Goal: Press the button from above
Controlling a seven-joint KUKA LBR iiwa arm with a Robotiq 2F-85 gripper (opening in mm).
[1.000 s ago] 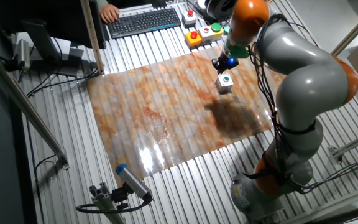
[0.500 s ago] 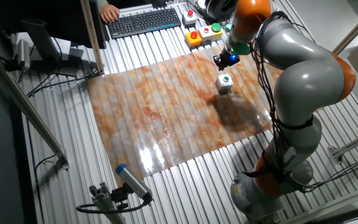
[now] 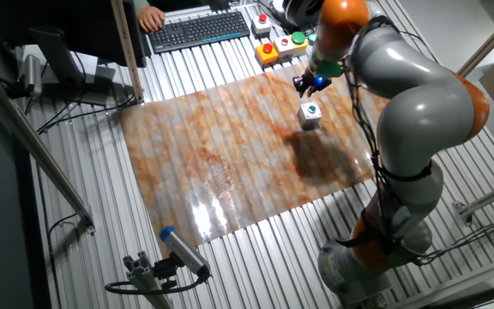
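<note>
The button (image 3: 310, 114) is a small white cube with a round green top. It stands on the mottled orange mat (image 3: 230, 154) near the mat's far right part. My gripper (image 3: 310, 85) hangs above the mat, a short way behind and above the button, not touching it. Its tip is dark with a blue glow. The fingertips are slightly apart.
An orange box with a red button (image 3: 268, 52) and a yellow box with a larger green button (image 3: 295, 41) stand behind the mat. A keyboard (image 3: 197, 29) with a person's hand lies at the back. A blue-capped tool (image 3: 183, 249) lies at the front.
My gripper has barely moved. The button has not moved.
</note>
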